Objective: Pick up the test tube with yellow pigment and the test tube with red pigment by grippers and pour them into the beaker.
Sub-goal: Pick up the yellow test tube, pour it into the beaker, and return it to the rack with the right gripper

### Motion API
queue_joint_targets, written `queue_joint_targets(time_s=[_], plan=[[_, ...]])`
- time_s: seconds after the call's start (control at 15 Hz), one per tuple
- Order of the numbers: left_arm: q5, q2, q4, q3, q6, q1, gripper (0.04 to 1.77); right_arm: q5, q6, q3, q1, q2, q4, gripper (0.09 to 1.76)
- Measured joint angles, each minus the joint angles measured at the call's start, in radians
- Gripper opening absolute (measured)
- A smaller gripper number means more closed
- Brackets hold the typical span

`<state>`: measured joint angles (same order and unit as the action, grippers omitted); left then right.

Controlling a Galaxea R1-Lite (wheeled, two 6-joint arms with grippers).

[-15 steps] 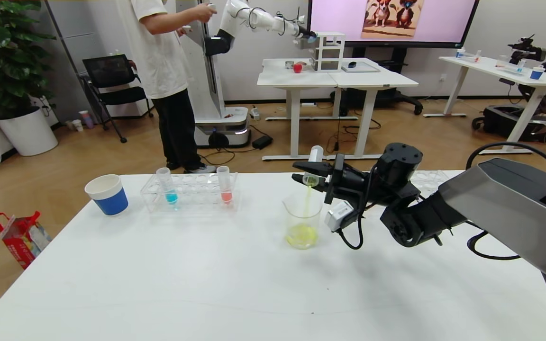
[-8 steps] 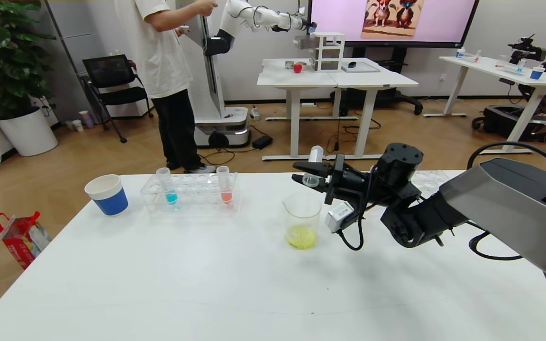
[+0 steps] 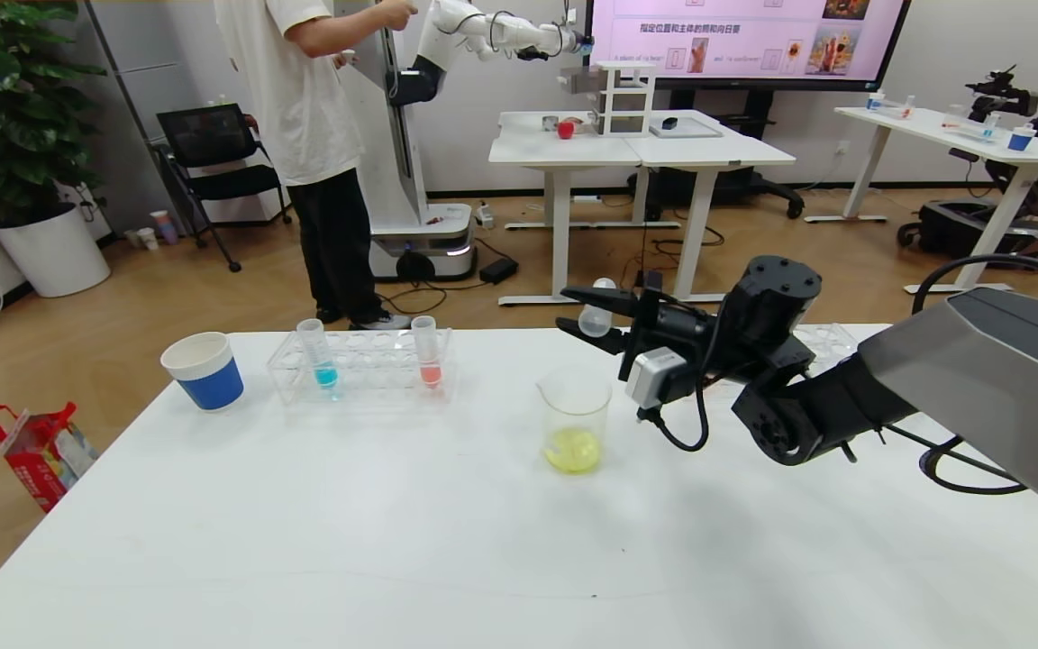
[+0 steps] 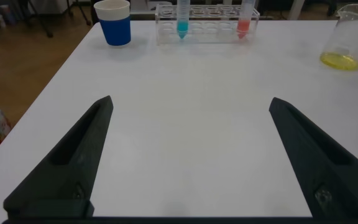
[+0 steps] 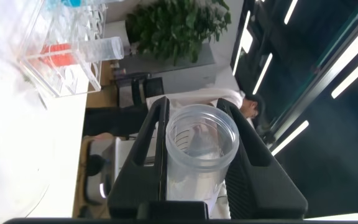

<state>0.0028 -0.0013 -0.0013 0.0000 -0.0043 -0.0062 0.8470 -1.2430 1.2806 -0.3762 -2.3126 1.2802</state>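
Head view, centre right: the right gripper (image 3: 593,321) is gripping the test tube with yellow pigment (image 3: 597,310), its fingers clamped on the tube's sides, above and slightly to the right of the beaker (image 3: 575,419). The tube is lying roughly level, neither upright nor tipped mouth-down, so nothing is running out of it; judged from this pose, the yellow pour is finished and the tube is being carried clear of the beaker's rim. The right wrist view is looking straight into the tube's open mouth (image 5: 200,138): a clear, ribbed plastic cylinder with a wider rim, now looking empty. The beaker, standing at the middle of the table (image 3: 393,559), is holding a shallow yellow pool at its bottom.

Upper left of the tabletop: a clear rack (image 3: 359,365) is keeping the test tube with red pigment (image 3: 427,353) and a blue-filled tube (image 3: 318,354) upright, with a blue paper cup (image 3: 204,370) to their left.

The left gripper (image 4: 191,155), seen only in the left wrist view, is hovering over bare table with its fingers spread wide and holding nothing, facing the rack; the red tube is probably its target.
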Motion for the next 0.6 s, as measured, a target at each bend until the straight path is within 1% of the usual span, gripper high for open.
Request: queue_joint_targets(time_s=[0.13,0.2,0.27,0.33,0.47,0.6], plan=[[0.0,0.0,0.0,0.0,0.0,0.0,1.75,-0.06,0.15,-0.032,-0.007,0.048,0.028,0.52],[0.0,0.0,0.0,0.0,0.0,0.0,1.75,-0.098,0.206,-0.061,-0.007,0.073,0.039,0.52],[0.0,0.0,0.0,0.0,0.0,0.0,1.75,-0.167,0.259,-0.094,-0.007,0.096,0.05,0.52],[0.0,0.0,0.0,0.0,0.0,0.0,1.75,-0.258,0.346,-0.136,-0.008,0.121,0.07,0.52],[0.0,0.0,0.0,0.0,0.0,0.0,1.75,-0.429,0.562,-0.196,-0.027,0.161,0.121,0.52],[0.0,0.0,0.0,0.0,0.0,0.0,1.75,-0.645,0.774,-0.227,-0.057,0.188,0.151,0.52]])
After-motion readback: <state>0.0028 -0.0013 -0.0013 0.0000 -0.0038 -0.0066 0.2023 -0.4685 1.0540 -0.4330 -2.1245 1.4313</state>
